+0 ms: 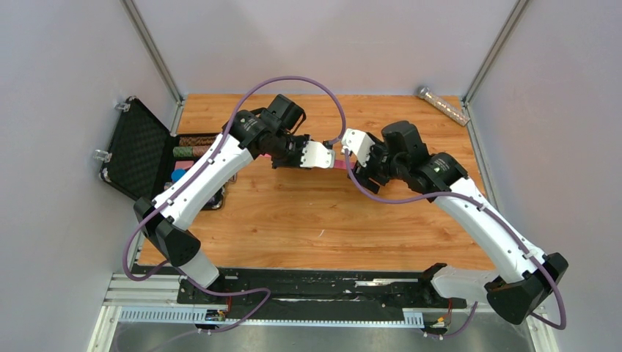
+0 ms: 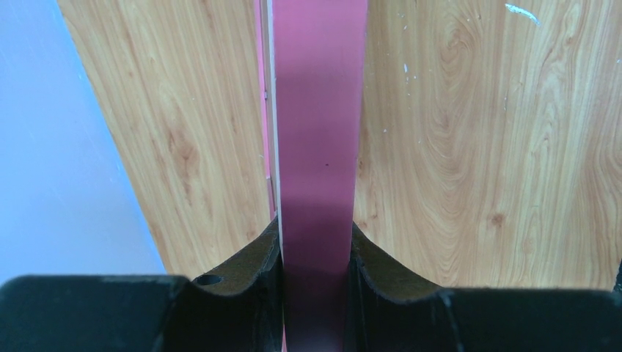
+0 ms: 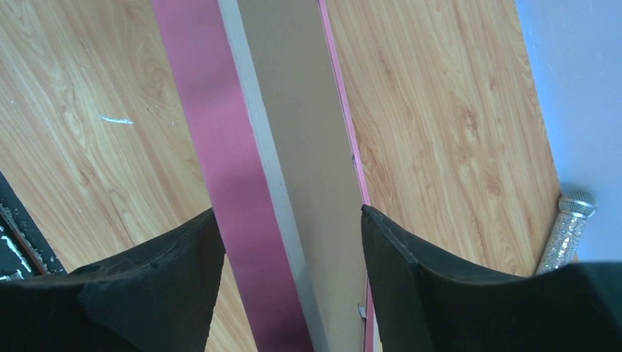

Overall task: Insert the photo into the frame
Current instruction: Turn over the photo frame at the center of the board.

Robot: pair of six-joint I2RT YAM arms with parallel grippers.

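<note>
Left gripper (image 2: 314, 235): pressed together on the frame (image 2: 319, 132). The pink rail fills the space between its two pads, and no wood shows between pad and rail.
Right gripper (image 3: 292, 220): spread, with one finger on either side of the same frame. A strip of table (image 1: 308, 220) shows between one finger and the pink rail, so I judge that it straddles the frame without pinching it.
Frame, place: between the two wrists, toward 12 o'clock from the table's middle in the top view. Only a pink sliver shows there (it seems to be turned on edge). It appears to be held up off the wood.
Backing board (image 3: 301, 132): plain brown, lying against the frame's back in the right wrist view. A pale strip runs between it and the pink rail. I cannot tell whether it is fully seated.
Photo: not seen in any view. It may lie under the board or elsewhere; I cannot tell.
Done so far: the frame is in hand, and the board looks set into its back.
Left to do: this depends on the hidden photo. If it is already inside, the frame only needs setting down. If not, the board must come out and the print go in.
Surroundings: an open black case (image 1: 136, 150) at 9 o'clock and a glittery tube (image 1: 442, 105) at 1 o'clock.
</note>
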